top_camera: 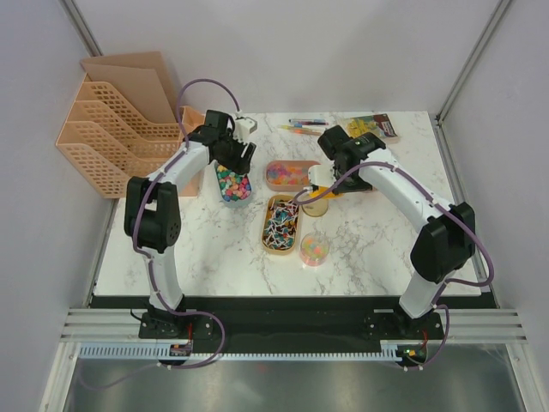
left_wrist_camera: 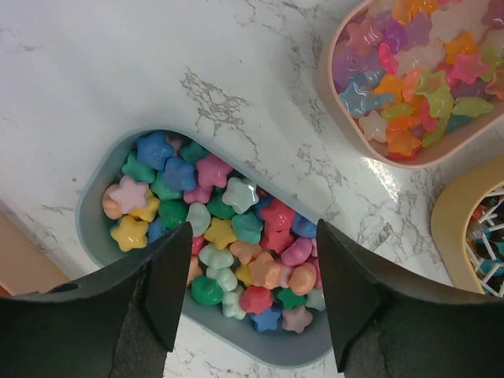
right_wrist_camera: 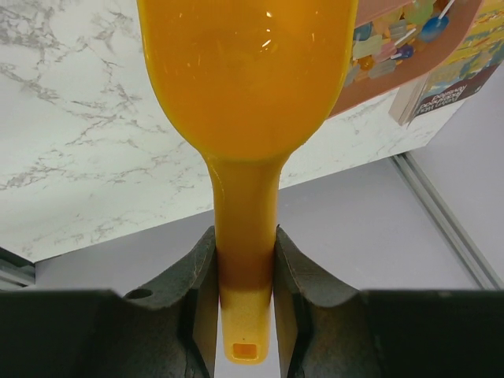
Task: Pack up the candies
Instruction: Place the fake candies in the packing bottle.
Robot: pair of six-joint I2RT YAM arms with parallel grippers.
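Observation:
Star-shaped candies (left_wrist_camera: 228, 197) in mixed bright colours fill a blue-grey tray (left_wrist_camera: 94, 228). My left gripper (left_wrist_camera: 252, 236) hangs just over the tray's far end. Its jaws stand apart, one on each side of the pile, and nothing is pinched. From above, the left gripper (top_camera: 232, 167) sits at that tray (top_camera: 233, 199), left of centre. A pink tray (top_camera: 287, 163) holds more candies (top_camera: 286, 176). My right gripper (right_wrist_camera: 244, 236) is shut on the handle of a yellow-orange scoop (right_wrist_camera: 244, 71), and in the top view the right gripper (top_camera: 319, 176) is beside the pink tray.
A tan tray (top_camera: 265, 230) holds wrapped lollipops. A small clear cup (top_camera: 315, 249) of sweets stands in front of it. Orange file racks (top_camera: 111, 129) stand at the back left. Pens (top_camera: 304, 126) and a printed packet (top_camera: 373, 126) lie along the back edge.

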